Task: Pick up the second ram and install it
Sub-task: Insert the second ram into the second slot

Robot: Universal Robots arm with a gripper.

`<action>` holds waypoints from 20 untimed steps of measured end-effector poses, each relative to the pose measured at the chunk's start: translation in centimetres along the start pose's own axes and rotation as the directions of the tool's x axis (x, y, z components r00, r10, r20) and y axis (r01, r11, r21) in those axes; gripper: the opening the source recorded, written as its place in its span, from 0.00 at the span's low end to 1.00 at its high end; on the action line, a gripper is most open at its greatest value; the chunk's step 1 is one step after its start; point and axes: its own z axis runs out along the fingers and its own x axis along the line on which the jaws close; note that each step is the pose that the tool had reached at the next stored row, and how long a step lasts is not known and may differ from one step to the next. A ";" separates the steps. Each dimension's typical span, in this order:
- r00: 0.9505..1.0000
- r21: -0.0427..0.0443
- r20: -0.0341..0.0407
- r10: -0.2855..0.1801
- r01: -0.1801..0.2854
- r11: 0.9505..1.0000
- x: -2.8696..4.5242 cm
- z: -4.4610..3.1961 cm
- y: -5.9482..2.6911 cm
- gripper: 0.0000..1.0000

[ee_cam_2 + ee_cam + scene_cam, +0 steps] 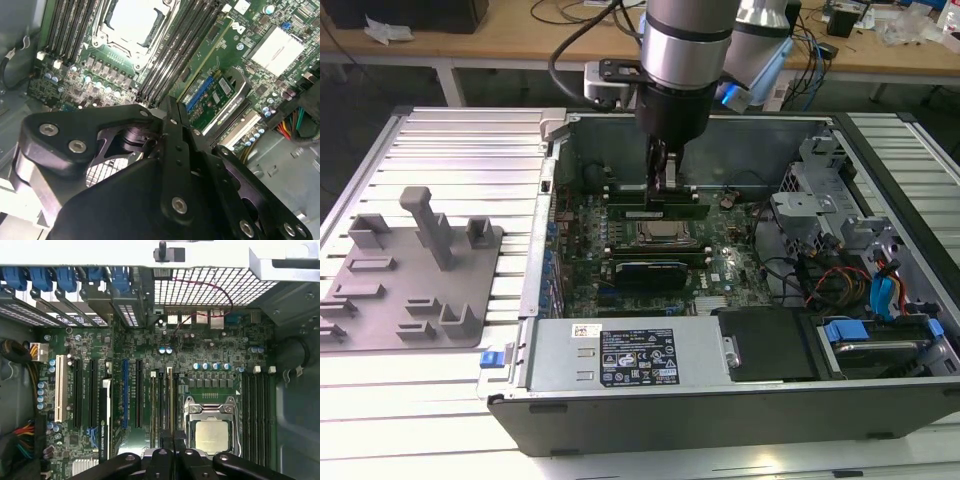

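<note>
Inside open case (720, 425), near side of CPU socket (665, 233): my fingers (661, 178) clenched, apparently pinching second ram (655, 208) by top edge; strip stands on edge along memory slot, my arm upright above, for straight seating

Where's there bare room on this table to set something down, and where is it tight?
Bare table slats lie beyond the fixture tray, beside the case wall, and again in front of the tray. Inside the case it is crowded: the gripper over the motherboard, cables on the exterior view's right.
</note>
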 end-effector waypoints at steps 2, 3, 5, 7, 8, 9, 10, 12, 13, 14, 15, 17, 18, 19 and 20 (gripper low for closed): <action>1.000 0.000 -0.001 0.000 0.000 1.000 0.01 0.73 -0.04 0.09; 1.000 0.000 -0.001 0.000 0.000 1.000 0.01 1.06 -0.06 0.09; 1.000 0.000 -0.001 0.000 0.000 1.000 0.02 1.38 -0.08 0.09; 1.000 0.000 -0.001 0.000 0.000 1.000 0.04 1.80 -0.10 0.09; 1.000 0.000 -0.001 -0.001 0.001 1.000 0.04 2.09 -0.11 0.09; 1.000 0.000 -0.001 -0.001 0.001 1.000 0.04 2.27 -0.13 0.09; 1.000 0.000 -0.001 -0.001 0.001 1.000 0.04 2.46 -0.14 0.09; 1.000 0.002 -0.001 -0.006 0.006 1.000 0.05 2.98 -0.16 0.09; 1.000 0.005 -0.002 -0.010 0.010 1.000 0.05 3.20 -0.18 0.09; 1.000 0.006 -0.002 -0.015 0.015 1.000 0.06 3.36 -0.19 0.09; 1.000 0.006 -0.002 -0.017 0.017 1.000 0.06 3.48 -0.26 0.09; 1.000 0.006 -0.002 -0.017 0.017 1.000 0.06 3.57 -0.45 0.09; 1.000 0.006 -0.002 -0.017 0.017 1.000 0.06 3.64 -0.70 0.09; 1.000 0.006 -0.002 -0.017 0.017 1.000 0.06 3.73 -0.94 0.09; 1.000 0.006 -0.002 -0.014 0.014 1.000 0.06 3.98 -0.98 0.09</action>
